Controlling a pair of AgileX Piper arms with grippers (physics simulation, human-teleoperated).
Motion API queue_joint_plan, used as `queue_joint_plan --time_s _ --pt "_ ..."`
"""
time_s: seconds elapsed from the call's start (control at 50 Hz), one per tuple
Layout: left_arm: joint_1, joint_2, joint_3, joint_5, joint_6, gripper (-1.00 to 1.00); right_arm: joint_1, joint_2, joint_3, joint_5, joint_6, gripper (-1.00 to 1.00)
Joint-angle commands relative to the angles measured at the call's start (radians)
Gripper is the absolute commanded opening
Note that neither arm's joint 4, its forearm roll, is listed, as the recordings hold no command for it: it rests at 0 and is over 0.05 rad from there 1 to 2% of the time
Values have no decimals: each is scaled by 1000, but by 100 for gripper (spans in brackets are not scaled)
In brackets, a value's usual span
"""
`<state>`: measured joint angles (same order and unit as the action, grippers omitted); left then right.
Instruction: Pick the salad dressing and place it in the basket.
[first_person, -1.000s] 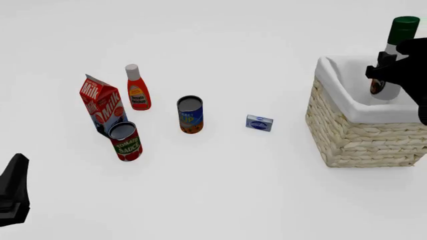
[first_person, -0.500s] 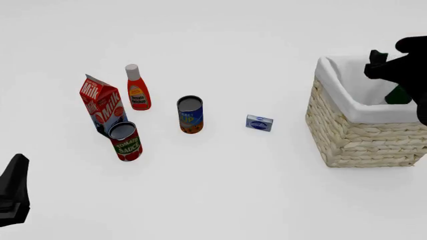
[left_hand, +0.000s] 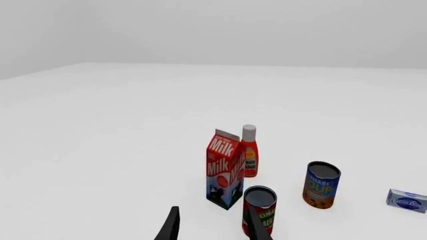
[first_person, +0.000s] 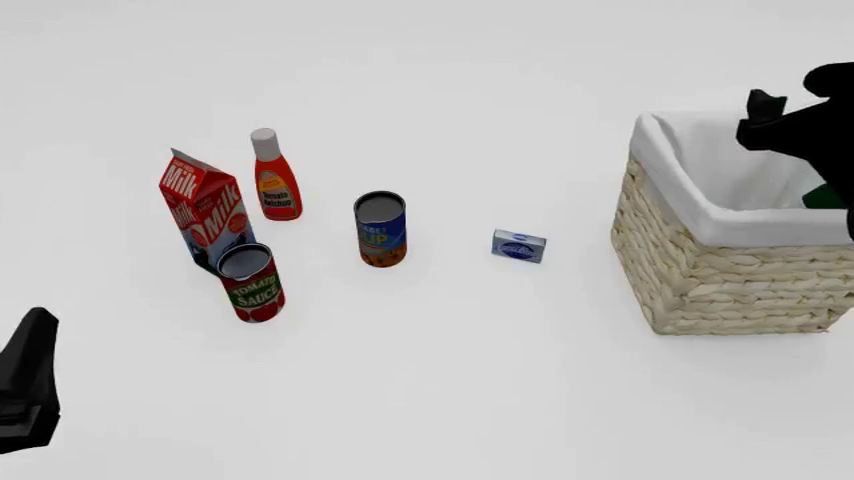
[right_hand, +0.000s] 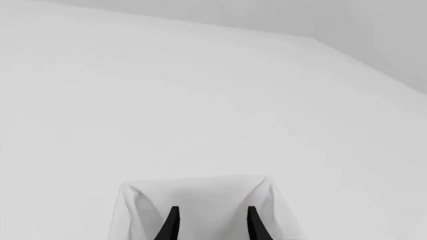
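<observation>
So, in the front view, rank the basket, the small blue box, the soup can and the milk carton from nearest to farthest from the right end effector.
1. basket, right beneath the right end effector, at the right side.
2. small blue box, left of the basket.
3. soup can, mid-table.
4. milk carton, far left.

milk carton (first_person: 203, 208) | ketchup bottle (first_person: 276, 176) | tomato sauce can (first_person: 251, 282) | soup can (first_person: 380, 229) | small blue box (first_person: 518, 245)
</observation>
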<state>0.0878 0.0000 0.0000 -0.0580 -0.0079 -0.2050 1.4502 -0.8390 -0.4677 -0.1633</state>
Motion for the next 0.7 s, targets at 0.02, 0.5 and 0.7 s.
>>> queue_joint_plan --time_s 0.02,0.5,0.7 --pt "-1 0 0 1 1 100 -6 -90 28 28 8 100" --pt "-7 0 0 -10 16 100 9 -442 168 180 0 100" --pt "-15 0 0 -13 16 100 11 -563 233 235 2 100"
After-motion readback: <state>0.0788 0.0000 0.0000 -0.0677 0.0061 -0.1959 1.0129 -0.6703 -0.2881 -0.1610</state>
